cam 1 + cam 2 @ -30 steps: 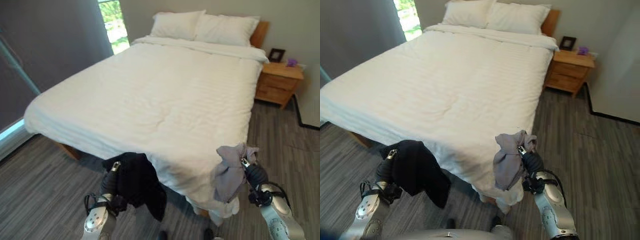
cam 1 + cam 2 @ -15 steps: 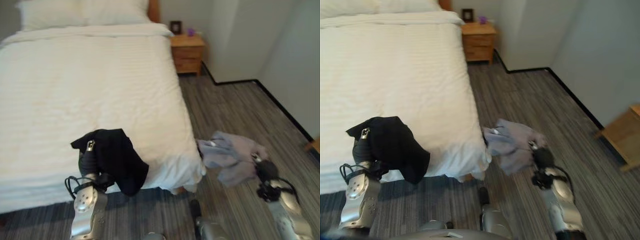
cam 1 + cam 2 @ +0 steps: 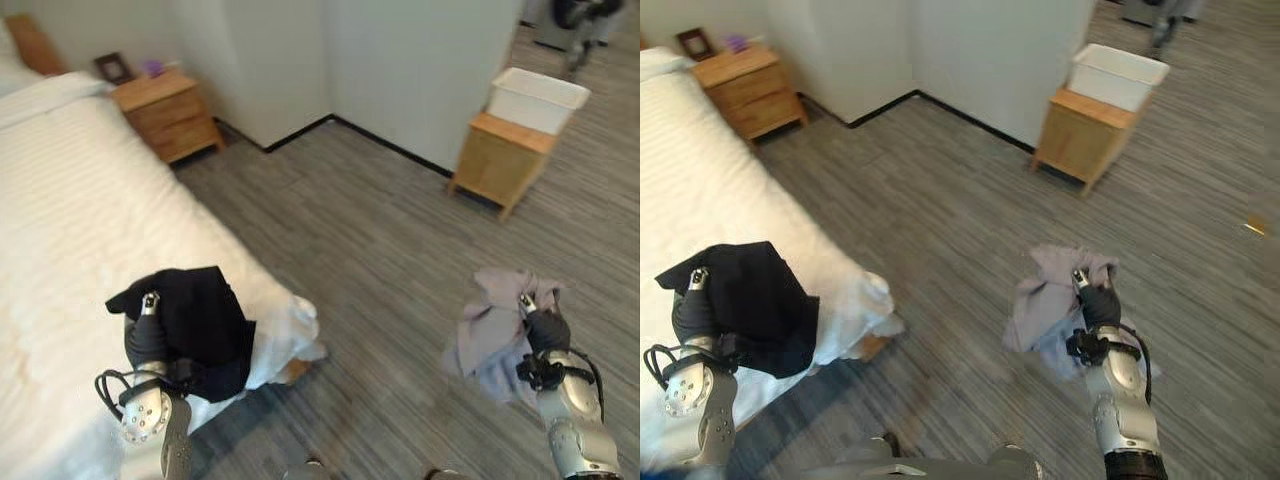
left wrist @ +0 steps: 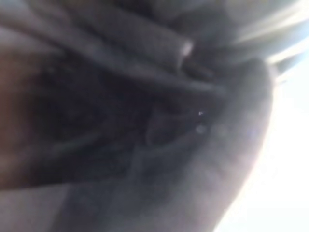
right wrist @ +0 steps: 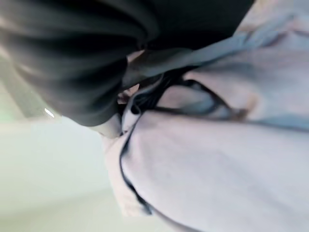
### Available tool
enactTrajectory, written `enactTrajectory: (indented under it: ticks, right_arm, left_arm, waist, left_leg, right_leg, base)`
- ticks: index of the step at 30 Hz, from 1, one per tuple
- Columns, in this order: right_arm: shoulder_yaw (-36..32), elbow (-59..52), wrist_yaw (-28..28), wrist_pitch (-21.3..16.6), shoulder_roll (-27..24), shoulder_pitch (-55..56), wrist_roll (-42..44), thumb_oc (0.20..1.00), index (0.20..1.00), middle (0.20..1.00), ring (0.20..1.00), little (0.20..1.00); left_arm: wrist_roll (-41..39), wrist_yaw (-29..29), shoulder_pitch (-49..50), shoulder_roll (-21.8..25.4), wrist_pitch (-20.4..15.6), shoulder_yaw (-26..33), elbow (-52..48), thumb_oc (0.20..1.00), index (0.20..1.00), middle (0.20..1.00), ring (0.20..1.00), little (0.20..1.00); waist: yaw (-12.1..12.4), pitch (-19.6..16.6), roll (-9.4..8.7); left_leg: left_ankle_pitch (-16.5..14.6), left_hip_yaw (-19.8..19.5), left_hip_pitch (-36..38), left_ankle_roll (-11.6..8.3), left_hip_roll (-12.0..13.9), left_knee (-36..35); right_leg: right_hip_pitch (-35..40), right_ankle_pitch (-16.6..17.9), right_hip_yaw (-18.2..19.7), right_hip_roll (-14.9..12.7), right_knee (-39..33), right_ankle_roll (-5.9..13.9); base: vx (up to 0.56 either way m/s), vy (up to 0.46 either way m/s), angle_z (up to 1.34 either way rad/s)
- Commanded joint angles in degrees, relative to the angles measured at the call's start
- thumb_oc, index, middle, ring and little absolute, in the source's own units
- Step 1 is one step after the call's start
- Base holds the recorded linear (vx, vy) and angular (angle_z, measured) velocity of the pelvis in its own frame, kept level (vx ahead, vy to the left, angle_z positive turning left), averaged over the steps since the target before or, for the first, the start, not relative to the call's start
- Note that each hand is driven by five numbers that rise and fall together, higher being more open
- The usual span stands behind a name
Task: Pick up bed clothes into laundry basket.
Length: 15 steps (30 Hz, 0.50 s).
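A black garment (image 3: 200, 325) hangs bunched from my left hand (image 3: 146, 338), which is raised over the white bed's corner (image 3: 290, 320) and shut on the cloth; one fingertip pokes up through it. At the lower right, my right hand (image 3: 1101, 305) is held up over the floor and shut on a grey garment (image 3: 1048, 298) that droops to its left. The right wrist view has the grey garment (image 5: 217, 164) pressed close against the hand's dark cover. A white laundry basket (image 3: 537, 97) stands on a low wooden stand (image 3: 500, 160) by the far wall.
The white bed (image 3: 60, 210) fills the left side, with a wooden nightstand (image 3: 165, 112) beyond it. Grey wood-look floor (image 3: 370, 240) stretches between the bed and the stand. A grey wall corner with black skirting (image 3: 390, 150) juts out behind.
The camera has swung right, away from the bed towards the room, bringing the basket on its stand into view. Both hands still hold their garments.
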Motion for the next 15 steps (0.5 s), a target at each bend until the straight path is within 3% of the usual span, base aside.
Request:
enactTrajectory:
  ticks: [1,2,3,5,6,7,8,10,15]
  right_arm:
    - [-1.8,-6.0,0.5,-4.4,-1.0,-0.7,1.0,0.200,0.200,0.200,0.200,0.200]
    - [-1.7,-5.9,0.6,-4.4,-1.4,-0.6,1.0,0.200,0.200,0.200,0.200,0.200]
    - [-1.5,-5.3,0.2,-4.5,-1.7,-0.7,0.8,0.200,0.200,0.200,0.200,0.200]
    - [-1.1,-4.2,-0.8,-5.0,-1.7,-1.3,1.9,0.200,0.200,0.200,0.200,0.200]
    - [-1.1,-4.2,-0.8,-5.0,-1.7,-1.4,1.9,0.200,0.200,0.200,0.200,0.200]
    - [-1.3,-4.4,-0.5,-5.1,-1.2,-1.2,2.5,0.200,0.200,0.200,0.200,0.200]
    - [-1.2,-3.6,0.0,-5.3,-0.5,-0.8,2.6,0.200,0.200,0.200,0.200,0.200]
    - [-0.2,-3.4,0.5,-5.4,-0.4,-0.8,2.0,0.200,0.200,0.200,0.200,0.200]
    - [1.0,-3.6,0.0,-5.9,1.8,-0.7,3.6,0.200,0.200,0.200,0.200,0.200]
  left_arm:
    - [-1.3,-1.0,-3.1,5.2,-4.2,0.7,-5.0,0.200,0.200,0.200,0.200,0.200]
    - [-1.3,-1.3,-3.3,5.3,-4.1,0.3,-4.7,0.200,0.200,0.200,0.200,0.200]
    - [-1.5,-1.3,-3.8,5.0,-4.1,-0.8,-4.4,0.200,0.200,0.200,0.200,0.200]
    - [-2.8,-0.6,-5.4,3.9,-4.0,-2.9,-4.4,0.200,0.200,0.200,0.200,0.200]
    - [-2.8,-0.6,-5.4,4.0,-4.0,-2.9,-4.3,0.200,0.200,0.200,0.200,0.200]
    - [-3.1,-0.5,-5.7,3.6,-3.9,-3.2,-4.3,0.200,0.200,0.200,0.200,0.200]
    - [-2.7,-0.8,-5.5,3.4,-4.0,-3.7,-4.5,0.200,0.200,0.200,0.200,0.200]
    - [-2.3,-1.6,-4.0,3.8,-4.1,-3.7,-5.5,0.200,0.200,0.200,0.200,0.200]
    - [-1.9,-1.2,-4.0,4.5,-4.3,-3.0,-5.4,0.200,0.200,0.200,0.200,0.200]
  waist:
    - [-1.3,-1.5,-3.04]
    - [-1.4,-1.3,-3.27]
    - [-1.2,-0.7,-3.32]
    - [0.2,0.0,-3.66]
    - [0.1,0.0,-3.75]
    - [0.3,0.0,-4.06]
    - [0.7,0.0,-3.96]
    - [0.9,-0.1,-3.96]
    - [0.1,-1.2,-3.62]
  left_leg:
    - [0.3,-0.3,-5.5,-1.09,-2.3,5.1]
    - [0.4,-1.1,-6.1,-1.44,-1.6,6.9]
    - [1.3,-4.4,-6.9,-1.92,-1.7,8.9]
    - [1.3,-13.4,-9.1,-2.34,-5.5,8.2]
    - [1.6,-13.5,-9.3,-2.25,-5.7,8.1]
    - [1.0,-16.6,-10.3,-2.12,-7.6,6.3]
    - [2.6,-20.9,-12.5,-1.59,-10.1,3.3]
    - [2.8,-22.3,-12.3,-0.72,-10.9,2.2]
    - [3.8,-19.9,-9.1,-0.01,-10.7,-2.1]
  right_leg:
    - [2.4,1.5,2.2,0.5,-7.6,0.54]
    - [2.9,1.2,2.7,1.1,-8.5,0.02]
    - [3.3,1.0,4.2,1.9,-9.2,-0.63]
    - [3.5,1.3,6.6,2.4,-9.9,-0.96]
    - [3.4,1.4,6.4,2.3,-10.0,-0.94]
    - [3.4,1.7,7.1,2.4,-10.1,-0.97]
    - [3.7,2.1,8.5,3.7,-10.6,-1.07]
    - [3.1,2.2,9.7,5.0,-10.8,-0.83]
    - [2.9,3.6,10.7,6.5,-13.3,-0.89]
  base:
    - [-0.06,-0.246,-0.43]
    - [-0.05,-0.187,-0.25]
    - [-0.04,-0.130,-0.30]
    - [0.00,-0.093,-0.58]
    - [0.04,-0.078,-0.56]
    - [0.07,-0.066,-0.49]
    - [0.08,-0.069,-0.40]
    - [0.04,-0.042,-0.55]
    - [0.04,0.054,-0.68]
